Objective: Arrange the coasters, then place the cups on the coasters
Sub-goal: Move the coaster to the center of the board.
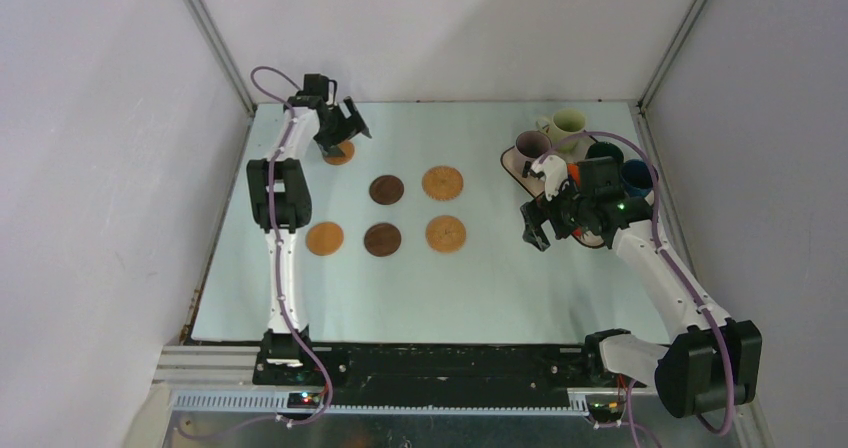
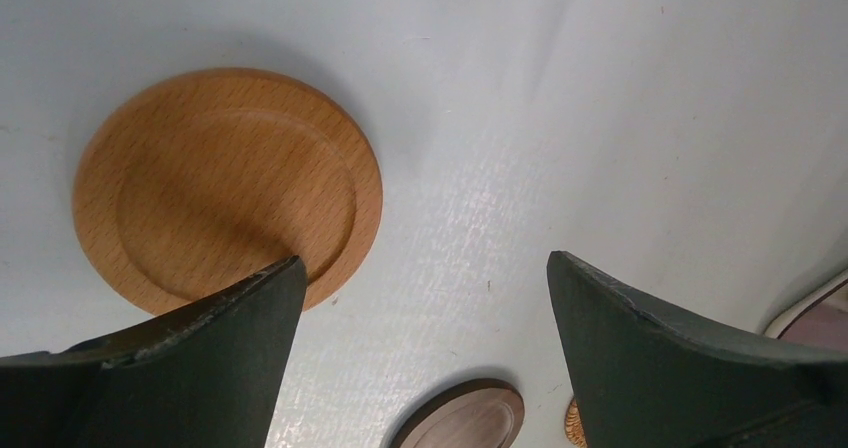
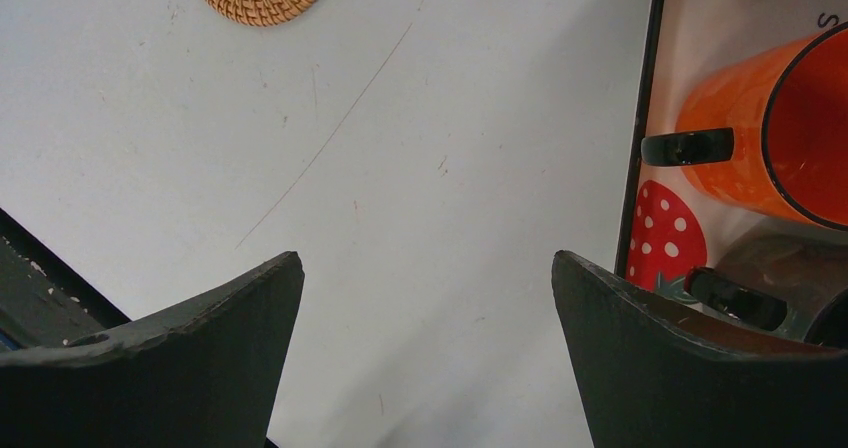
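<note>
I am looking at six coasters lying in two rows of three across the left and middle of the pale worktop (image 1: 480,288), none touching another. The round light wooden coaster (image 2: 220,183) closest to the far left corner is sitting just under my left gripper (image 2: 420,278), whose jaws are hanging spread wide and empty. One finger is overlapping the disc's rim in the wrist view, and I cannot tell whether it is touching.

So I am judging the arranging part as about finished.

The cups are all waiting crowded on the white strawberry-print tray (image 1: 512,165) by the far right corner. I am making out a glossy orange mug with a black handle (image 3: 760,128), a pale mauve mug (image 1: 530,148), a pale green mug (image 1: 568,123), a dark green one (image 1: 603,153) and a navy one (image 1: 637,176), with the arm hiding the rest. My right gripper (image 3: 425,268) is hovering released over bare worktop just left of the tray, carrying nothing.

No cup is sitting on a coaster, so I am counting that whole half as remaining.
</note>
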You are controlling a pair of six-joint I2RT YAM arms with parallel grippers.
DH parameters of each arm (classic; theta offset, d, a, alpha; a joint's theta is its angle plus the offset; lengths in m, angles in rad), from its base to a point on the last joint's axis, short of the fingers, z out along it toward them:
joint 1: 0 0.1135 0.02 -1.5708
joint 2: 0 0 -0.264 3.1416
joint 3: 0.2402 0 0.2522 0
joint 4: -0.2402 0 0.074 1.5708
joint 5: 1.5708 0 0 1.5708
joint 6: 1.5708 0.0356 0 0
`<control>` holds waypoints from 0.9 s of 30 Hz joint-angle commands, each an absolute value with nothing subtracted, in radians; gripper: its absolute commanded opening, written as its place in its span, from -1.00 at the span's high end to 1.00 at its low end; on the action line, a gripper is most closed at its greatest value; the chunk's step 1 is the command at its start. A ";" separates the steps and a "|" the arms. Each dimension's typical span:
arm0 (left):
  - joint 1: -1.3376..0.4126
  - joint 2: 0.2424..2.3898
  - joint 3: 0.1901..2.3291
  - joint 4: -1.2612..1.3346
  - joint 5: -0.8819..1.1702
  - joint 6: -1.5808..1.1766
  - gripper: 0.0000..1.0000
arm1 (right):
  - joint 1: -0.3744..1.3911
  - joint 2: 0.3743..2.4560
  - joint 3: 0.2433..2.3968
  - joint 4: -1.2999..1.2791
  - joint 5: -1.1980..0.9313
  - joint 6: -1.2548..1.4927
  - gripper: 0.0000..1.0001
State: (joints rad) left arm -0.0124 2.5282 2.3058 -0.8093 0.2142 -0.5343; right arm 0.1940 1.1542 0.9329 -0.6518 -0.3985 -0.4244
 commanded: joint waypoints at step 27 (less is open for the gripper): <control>0.052 2.351 2.099 -0.992 -0.073 -0.408 -0.99 | 0.191 1.138 0.931 -0.620 -0.394 -0.439 -1.00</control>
State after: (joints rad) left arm 0.0341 2.3711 2.0598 -0.8761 -0.0219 -0.4915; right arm 0.1940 1.1553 0.9314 -0.6453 -0.3969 -0.4301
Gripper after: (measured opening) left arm 0.996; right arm 0.996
